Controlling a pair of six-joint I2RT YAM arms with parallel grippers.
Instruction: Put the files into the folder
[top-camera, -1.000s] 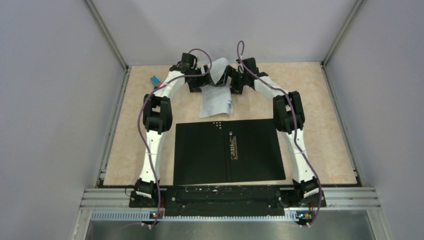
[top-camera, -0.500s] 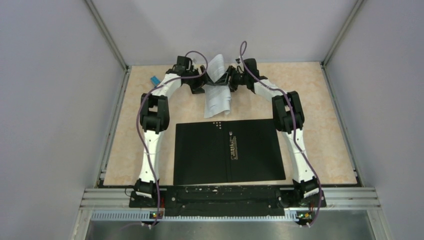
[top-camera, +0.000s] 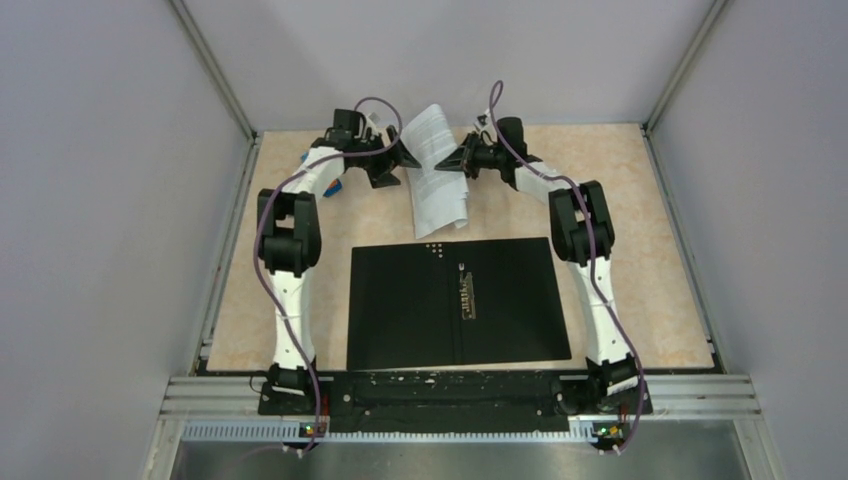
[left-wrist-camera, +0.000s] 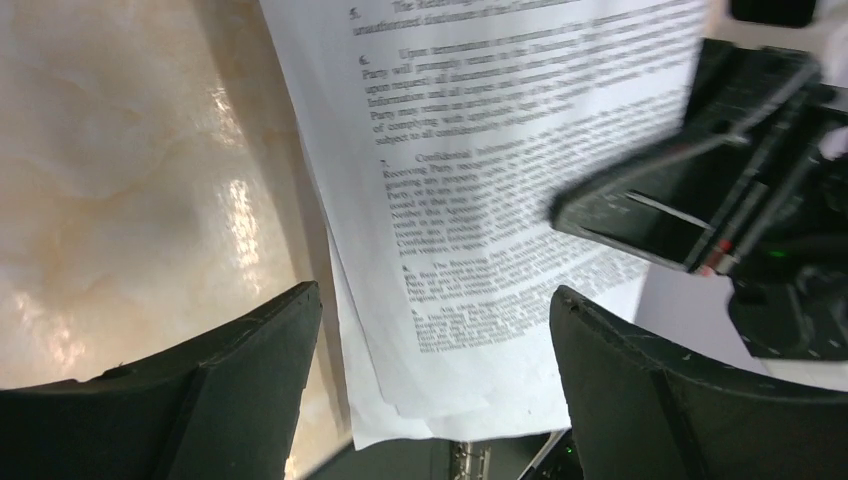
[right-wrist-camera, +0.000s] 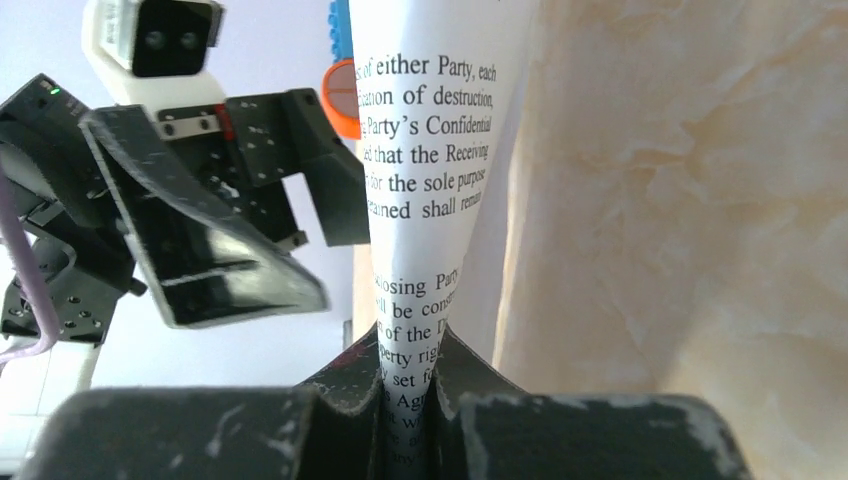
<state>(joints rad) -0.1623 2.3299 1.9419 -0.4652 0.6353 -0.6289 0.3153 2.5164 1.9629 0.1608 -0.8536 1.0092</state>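
From above I can't count the files (top-camera: 437, 170); the print is too small to read. My left wrist view cuts them off at the top and shows only a sliver of folder (left-wrist-camera: 455, 460). Their near edge vanishes between the right fingers (right-wrist-camera: 345, 395), and they hide most of the block (right-wrist-camera: 343, 97).

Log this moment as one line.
right gripper shut on papers | left gripper open | folder open, flat | papers not in folder

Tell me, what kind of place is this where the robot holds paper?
Likely a robot test booth, not an office: plain grey walls box in a small beige table, and the left arm and right arm are bolted by a metal rail at its near edge.
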